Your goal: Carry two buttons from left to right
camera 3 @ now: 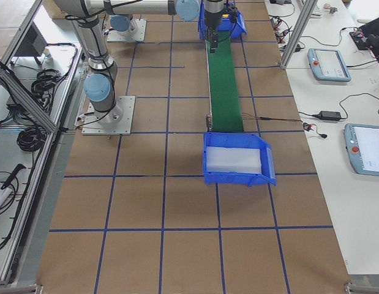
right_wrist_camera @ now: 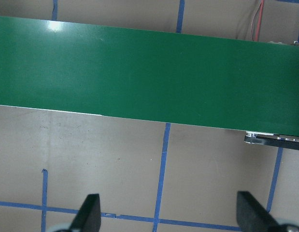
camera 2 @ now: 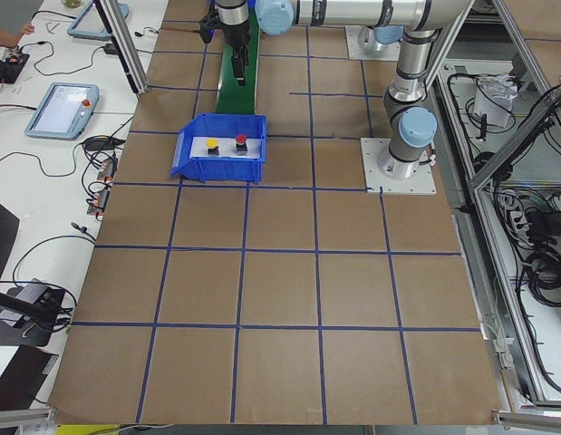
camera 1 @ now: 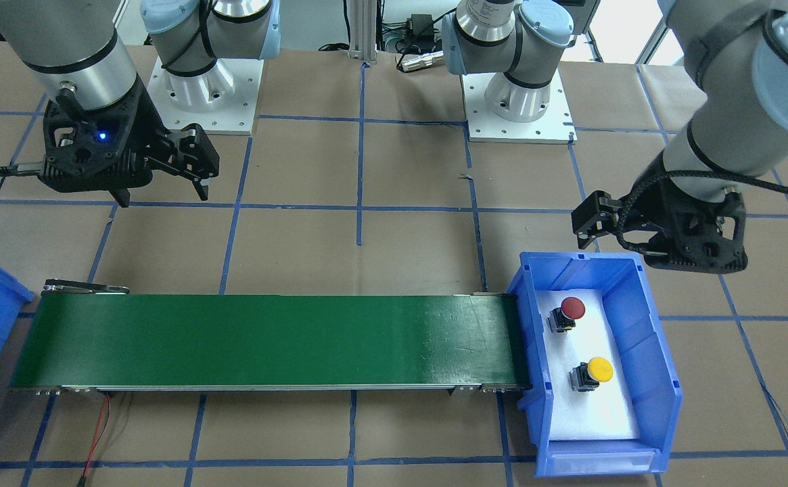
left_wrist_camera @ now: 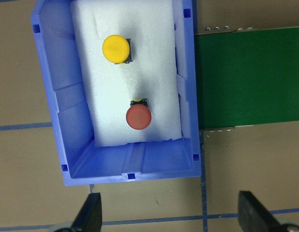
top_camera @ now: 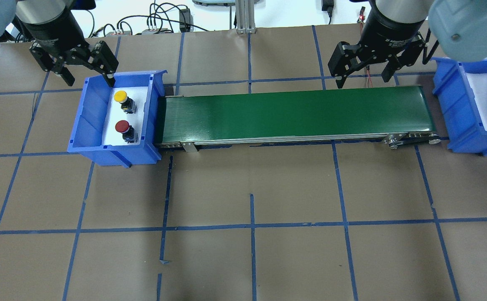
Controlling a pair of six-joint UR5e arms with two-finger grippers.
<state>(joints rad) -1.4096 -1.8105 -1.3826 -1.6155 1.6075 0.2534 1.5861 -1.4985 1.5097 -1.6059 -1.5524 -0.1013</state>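
Two buttons sit apart on white foam inside the left blue bin (top_camera: 80,119): the yellow-capped button (top_camera: 121,97) farther from the robot and the red-capped button (top_camera: 123,127) nearer it. The left wrist view looks straight down on the yellow button (left_wrist_camera: 116,49) and the red button (left_wrist_camera: 138,117). My left gripper (top_camera: 87,77) hangs open well above the bin, touching nothing. My right gripper (top_camera: 363,75) is open and empty, up over the right part of the green conveyor belt (top_camera: 293,113).
The belt runs from the left bin to a second blue bin (top_camera: 452,104) lined with white foam at the right end. Brown paper with a blue tape grid covers the table. A red wire (camera 1: 99,426) trails from the belt's right end.
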